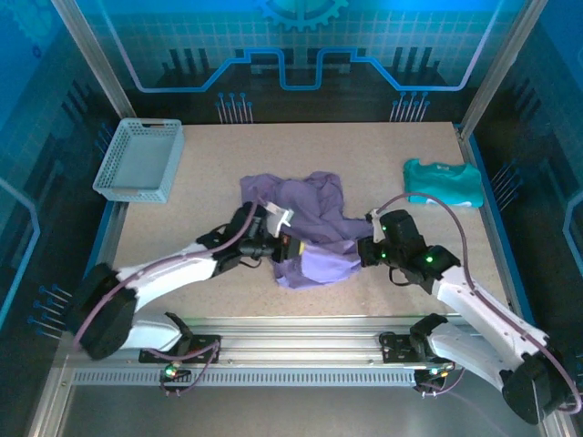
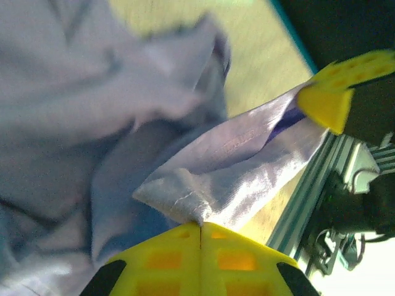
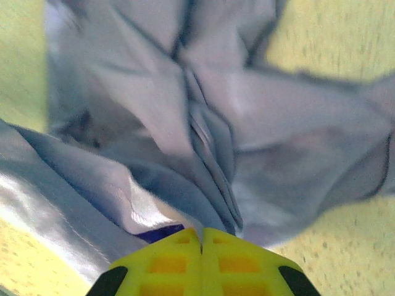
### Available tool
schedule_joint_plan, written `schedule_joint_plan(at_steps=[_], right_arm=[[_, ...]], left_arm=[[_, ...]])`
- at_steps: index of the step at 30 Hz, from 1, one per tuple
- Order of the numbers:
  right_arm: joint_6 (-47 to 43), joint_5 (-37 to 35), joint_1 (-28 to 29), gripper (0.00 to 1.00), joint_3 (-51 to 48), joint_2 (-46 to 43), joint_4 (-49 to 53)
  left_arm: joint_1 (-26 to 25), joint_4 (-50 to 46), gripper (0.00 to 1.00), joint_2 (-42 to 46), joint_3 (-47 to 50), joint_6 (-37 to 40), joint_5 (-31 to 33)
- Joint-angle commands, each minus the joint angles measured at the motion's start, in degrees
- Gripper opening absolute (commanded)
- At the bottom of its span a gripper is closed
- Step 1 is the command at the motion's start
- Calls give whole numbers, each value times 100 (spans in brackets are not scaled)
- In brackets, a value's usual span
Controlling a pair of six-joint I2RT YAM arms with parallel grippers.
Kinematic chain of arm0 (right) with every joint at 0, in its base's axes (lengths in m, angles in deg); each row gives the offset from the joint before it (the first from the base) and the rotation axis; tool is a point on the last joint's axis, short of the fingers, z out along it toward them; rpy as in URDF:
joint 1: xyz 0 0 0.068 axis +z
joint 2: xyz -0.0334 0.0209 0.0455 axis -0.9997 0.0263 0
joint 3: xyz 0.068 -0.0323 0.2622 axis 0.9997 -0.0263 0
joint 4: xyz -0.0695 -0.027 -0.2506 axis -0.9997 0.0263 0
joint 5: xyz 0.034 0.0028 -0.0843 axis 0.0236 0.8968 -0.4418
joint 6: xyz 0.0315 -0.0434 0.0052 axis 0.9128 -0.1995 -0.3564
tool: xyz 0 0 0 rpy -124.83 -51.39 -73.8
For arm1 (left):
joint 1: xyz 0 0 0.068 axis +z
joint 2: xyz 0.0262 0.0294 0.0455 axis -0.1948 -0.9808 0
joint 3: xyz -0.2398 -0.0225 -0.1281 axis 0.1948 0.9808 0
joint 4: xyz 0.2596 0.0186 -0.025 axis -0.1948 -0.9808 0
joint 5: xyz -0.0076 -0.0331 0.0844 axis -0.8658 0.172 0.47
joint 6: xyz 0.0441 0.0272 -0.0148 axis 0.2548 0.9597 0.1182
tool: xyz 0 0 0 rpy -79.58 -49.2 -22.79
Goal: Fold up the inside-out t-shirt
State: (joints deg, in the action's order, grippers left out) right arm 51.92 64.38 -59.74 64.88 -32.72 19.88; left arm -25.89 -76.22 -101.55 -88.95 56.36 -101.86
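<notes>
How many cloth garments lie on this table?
2: the crumpled lavender-purple cloth t-shirt at the centre, and the smaller teal cloth garment near the far right edge. Folds might hide more.

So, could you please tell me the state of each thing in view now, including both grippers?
t-shirt: crumpled in a heap, not yet folded, one edge stretched between the two grippers.
left gripper: shut on the t-shirt's hem.
right gripper: shut on the t-shirt.
mesh basket: upright, empty, at the far left.
teal garment: folded, lying flat at the far right.
</notes>
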Motion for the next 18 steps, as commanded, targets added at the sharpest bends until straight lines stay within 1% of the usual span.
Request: schedule_joint_plan(at_steps=[1,4,7,10,12,16,18], right_arm=[[20,85,-90,3,332,-229,-729],[337,-239,-101,4,578,-127,-989],[586,-519,-90,4,745,184,-802],[698,-605,-103,3,725,610,-476],[716,-605,-102,3,548,811,-460],[682,-689,-198,2,202,1170,-436],[614,-654,-305,1,82,1347,-399]], left_arm=[[100,344,0,878,-118,937,546],[100,859,0,1358,-1,1528,705],[100,1241,0,1538,347,1861,587],[83,1538,0,1444,863,1768,236],[44,1829,0,1373,1254,1643,33],[-176,2370,0,1346,1918,1501,-5],[-329,2374,0,1279,2061,1525,-21]])
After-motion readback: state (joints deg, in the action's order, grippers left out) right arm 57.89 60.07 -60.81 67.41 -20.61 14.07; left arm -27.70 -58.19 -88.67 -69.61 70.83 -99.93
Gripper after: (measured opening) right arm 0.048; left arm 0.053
